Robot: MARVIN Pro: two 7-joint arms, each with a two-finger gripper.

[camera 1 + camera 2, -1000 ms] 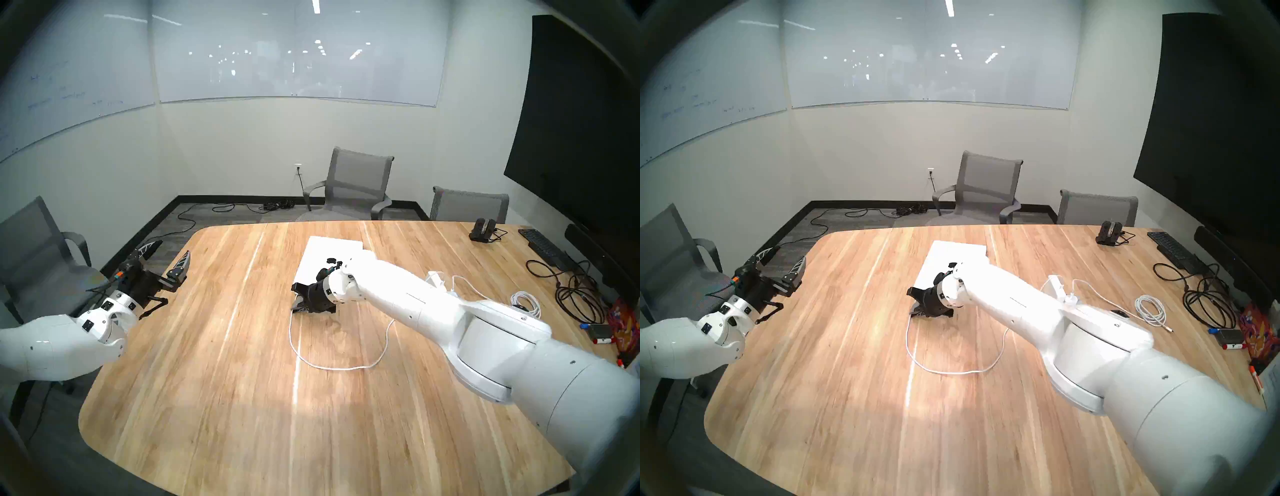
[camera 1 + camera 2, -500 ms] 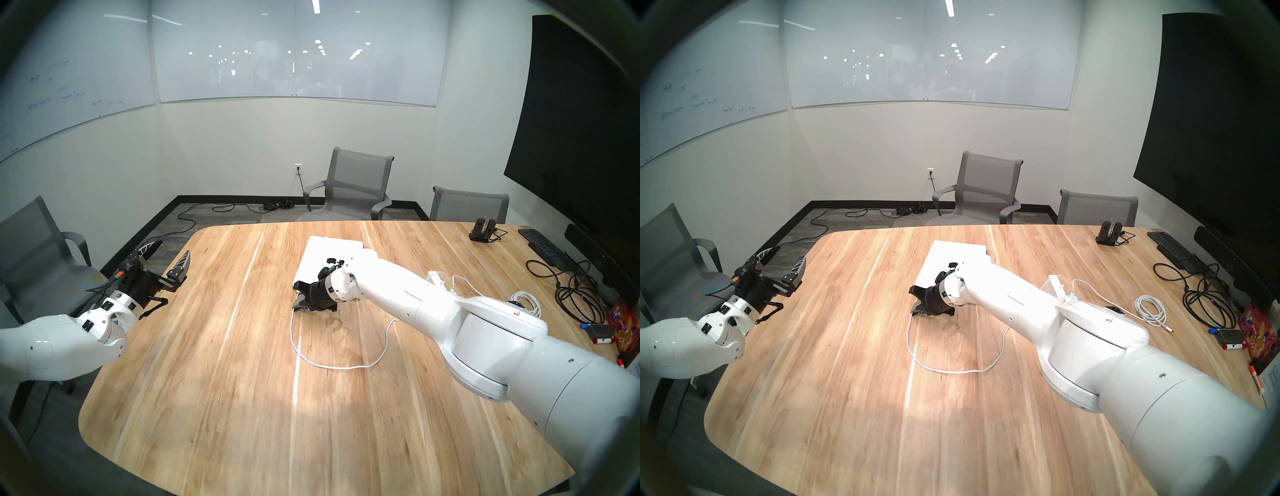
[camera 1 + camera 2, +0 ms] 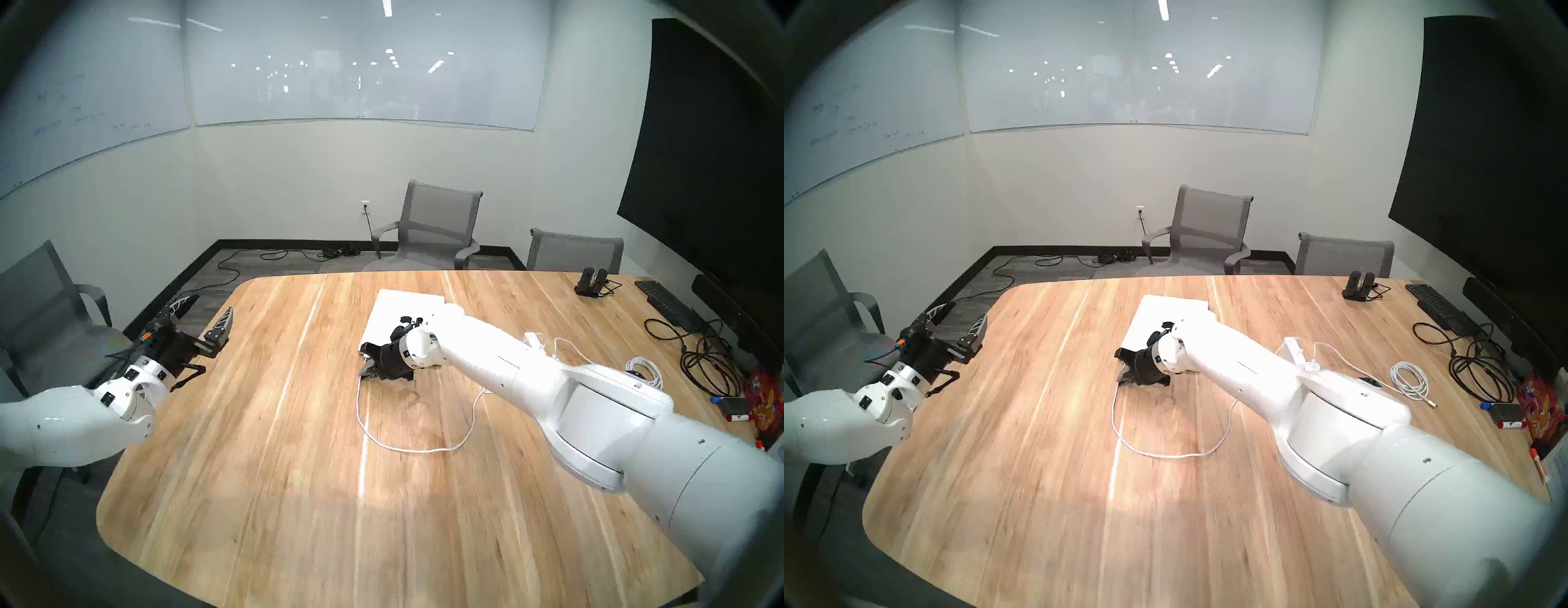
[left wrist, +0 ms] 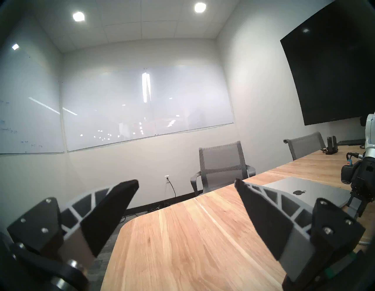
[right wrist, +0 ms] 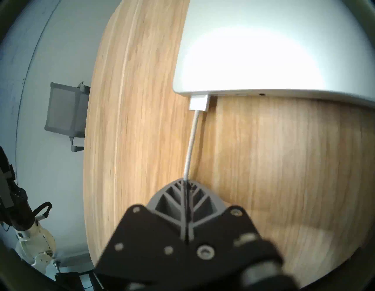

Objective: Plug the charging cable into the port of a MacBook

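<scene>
Two arms are in view, but only the right gripper (image 5: pixel 185 182) is working: its fingers are pressed together on the white charging cable (image 5: pixel 191 140), pinching the cord a short way behind its flat connector (image 5: pixel 198 103). Compared with a second ago, the gripper in the head view has edged a little closer to the laptop (image 3: pixel 405 308), and the cord's loop (image 3: pixel 407 448) on the table (image 3: pixel 275 488) has shifted only slightly. In the wrist view the connector now sits flush against the laptop's thin side edge (image 5: pixel 284 95), at the end nearest the laptop's rounded corner, with two more small openings farther along the same edge. That suggests the plug has reached the end port (image 5: pixel 199 95) and is probably seated, though the slot itself is covered by the connector, so how deeply it is in cannot be told. If so, what remains is likely to let go without dragging the cord sideways off the laptop. The left gripper (image 4: pixel 186 187) is held up at the table's left edge with its fingers spread wide, holding nothing.
</scene>
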